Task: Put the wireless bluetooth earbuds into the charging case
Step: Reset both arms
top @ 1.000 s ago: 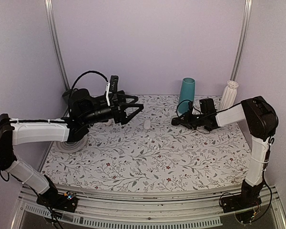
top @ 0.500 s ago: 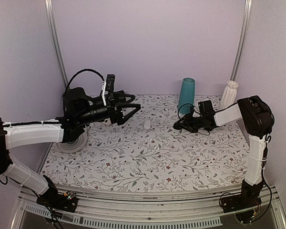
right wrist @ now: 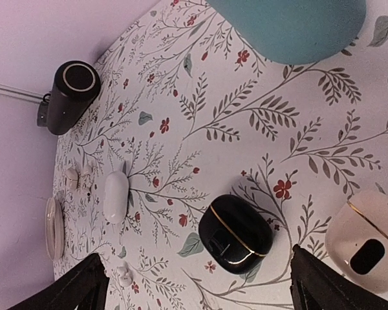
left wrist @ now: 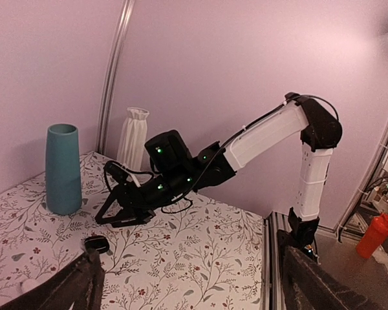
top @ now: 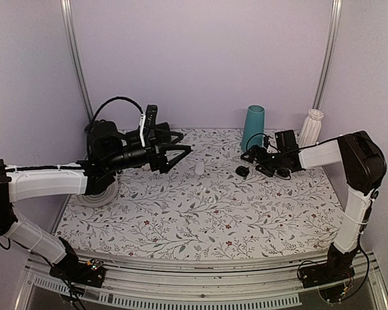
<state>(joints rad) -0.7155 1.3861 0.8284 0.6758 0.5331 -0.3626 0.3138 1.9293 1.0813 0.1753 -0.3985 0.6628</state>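
The charging case (right wrist: 236, 234) lay shut just ahead of the right gripper (right wrist: 195, 253), fingers spread and empty like the left gripper's (left wrist: 191, 258); no earbuds showing, insertion seemed done.

- The small black rounded charging case (right wrist: 236, 234) looks like smooth, shiny plastic. A thin gold-coloured line runs around it.
- The tall teal vase (top: 253, 126) looks smooth and matt, with no shine.
- The white ribbed vase (top: 312, 127) looks matt, and its sides are bumpy with ridges.
- The white table cover with printed leaves and flowers (top: 181, 226) looks flat and matt. I cannot tell if it is cloth or paper.
- The white oval case (right wrist: 115, 197) looks like smooth plastic with a soft shine.
- The pale rounded case (right wrist: 362, 223) looks glossy, with a thin gold line.
- The black round tube (right wrist: 74, 90) looks smooth and a little shiny.
- The white arm shell (top: 48, 182) looks like smooth, hard plastic.
- The grey upright rail (top: 74, 58) looks like dull metal.
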